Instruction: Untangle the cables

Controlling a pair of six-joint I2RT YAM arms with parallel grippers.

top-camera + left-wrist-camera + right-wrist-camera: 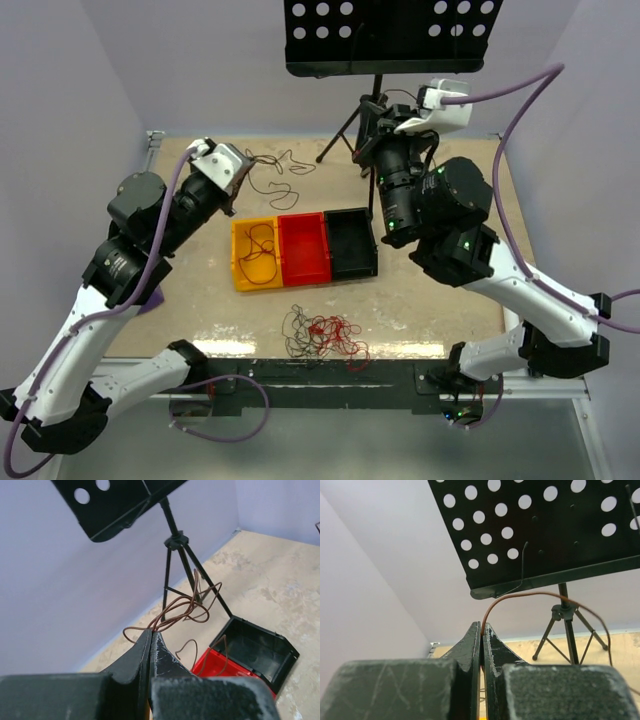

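A tangle of red and dark cables (325,335) lies on the table near the front edge. My left gripper (242,170) is raised at the back left and shut on a thin brown cable (278,175). In the left wrist view the jaws (151,631) pinch this brown cable (186,607), which loops away over the table. My right gripper (372,110) is raised at the back, by the stand. In the right wrist view it (482,625) is shut on a brown cable (530,594) that arcs off to the right. Another brown cable (260,245) lies in the yellow bin.
Three bins stand side by side mid-table: yellow (240,275), red (303,262), black (352,262). A black perforated music stand (385,35) on a tripod (345,135) stands at the back, close to my right gripper. Lilac walls enclose three sides.
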